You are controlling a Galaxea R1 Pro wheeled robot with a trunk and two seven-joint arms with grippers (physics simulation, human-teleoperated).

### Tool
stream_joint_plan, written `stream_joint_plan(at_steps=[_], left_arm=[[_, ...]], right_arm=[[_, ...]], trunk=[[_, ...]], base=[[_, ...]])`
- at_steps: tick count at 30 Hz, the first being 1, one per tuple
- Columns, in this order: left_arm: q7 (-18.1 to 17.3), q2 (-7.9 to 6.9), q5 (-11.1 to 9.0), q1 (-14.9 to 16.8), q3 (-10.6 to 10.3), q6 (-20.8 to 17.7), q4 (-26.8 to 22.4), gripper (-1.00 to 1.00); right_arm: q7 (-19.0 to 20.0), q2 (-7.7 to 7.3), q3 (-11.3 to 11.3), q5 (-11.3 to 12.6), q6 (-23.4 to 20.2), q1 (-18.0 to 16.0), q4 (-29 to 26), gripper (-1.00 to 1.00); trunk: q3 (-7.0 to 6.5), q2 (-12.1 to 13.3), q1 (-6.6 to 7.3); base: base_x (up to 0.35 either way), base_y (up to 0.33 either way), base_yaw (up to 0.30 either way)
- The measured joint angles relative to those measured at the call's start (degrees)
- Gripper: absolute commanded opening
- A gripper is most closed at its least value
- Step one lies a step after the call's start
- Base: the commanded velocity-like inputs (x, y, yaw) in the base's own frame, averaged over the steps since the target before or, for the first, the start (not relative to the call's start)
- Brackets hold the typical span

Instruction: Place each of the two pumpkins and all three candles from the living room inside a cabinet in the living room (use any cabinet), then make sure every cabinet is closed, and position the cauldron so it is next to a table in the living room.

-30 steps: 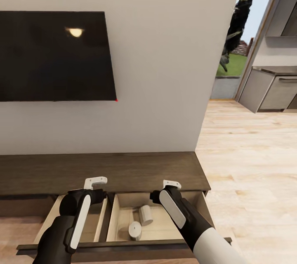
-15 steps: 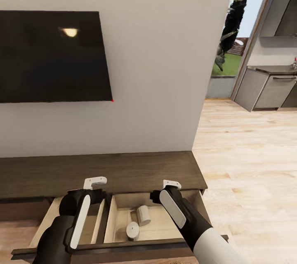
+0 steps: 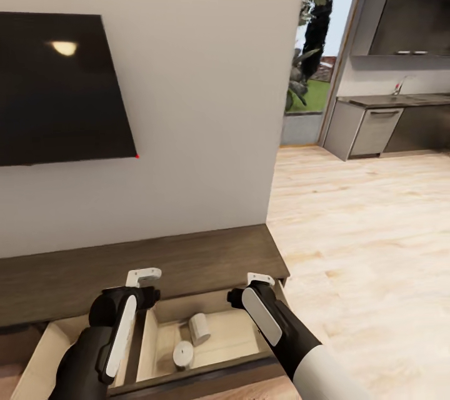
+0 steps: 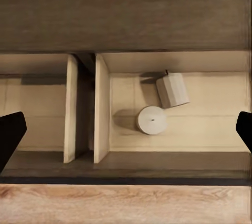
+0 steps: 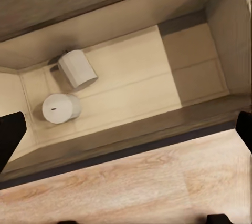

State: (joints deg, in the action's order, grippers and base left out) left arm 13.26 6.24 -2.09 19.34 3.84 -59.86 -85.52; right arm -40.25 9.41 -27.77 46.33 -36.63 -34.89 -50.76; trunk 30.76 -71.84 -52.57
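The long dark-brown cabinet (image 3: 156,259) runs along the wall below me, with two of its pale beige drawers (image 3: 234,340) pulled out. In the right-hand drawer one white candle (image 3: 199,328) (image 4: 172,90) (image 5: 77,68) lies tipped over. A second candle (image 3: 183,354) (image 4: 152,120) (image 5: 61,108) stands upright beside it. My left gripper (image 3: 144,276) and right gripper (image 3: 259,279) hover above the drawers, both open and holding nothing. The pumpkins, cauldron and table are out of view.
A black TV (image 3: 56,87) hangs on the white wall above the cabinet. Light wood floor (image 3: 362,250) stretches to the right, towards a glass door (image 3: 312,56) and grey kitchen cupboards (image 3: 375,131) at the back.
The camera has swung to the right, so the whole picture has shifted left and more of the kitchen shows. The drawers and candles keep their places relative to each other.
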Motion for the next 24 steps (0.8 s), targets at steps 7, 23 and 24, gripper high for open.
stream_joint_plan(at_steps=[7, 23, 24], left_arm=[[0.0, 0.00, 0.1, 0.0, 0.0, 0.1, 0.0, 1.00], [0.0, 0.00, 0.1, 0.0, 0.0, 0.1, 0.0, 1.00], [0.0, 0.00, 0.1, 0.0, 0.0, 0.1, 0.0, 1.00]], right_arm=[[0.0, -0.12, 0.0, 0.1, 0.0, 0.0, 0.0, 1.00], [0.0, -0.18, 0.1, 0.1, 0.1, -0.1, 0.0, 1.00], [0.0, -0.18, 0.1, 0.1, 0.1, -0.1, 0.0, 1.00]], trunk=[[0.00, 0.0, 0.00], [0.00, 0.0, 0.00], [0.00, 0.0, 0.00]], base=[[0.000, 0.000, -0.285], [0.000, 0.000, -0.285], [0.000, 0.000, -0.285]])
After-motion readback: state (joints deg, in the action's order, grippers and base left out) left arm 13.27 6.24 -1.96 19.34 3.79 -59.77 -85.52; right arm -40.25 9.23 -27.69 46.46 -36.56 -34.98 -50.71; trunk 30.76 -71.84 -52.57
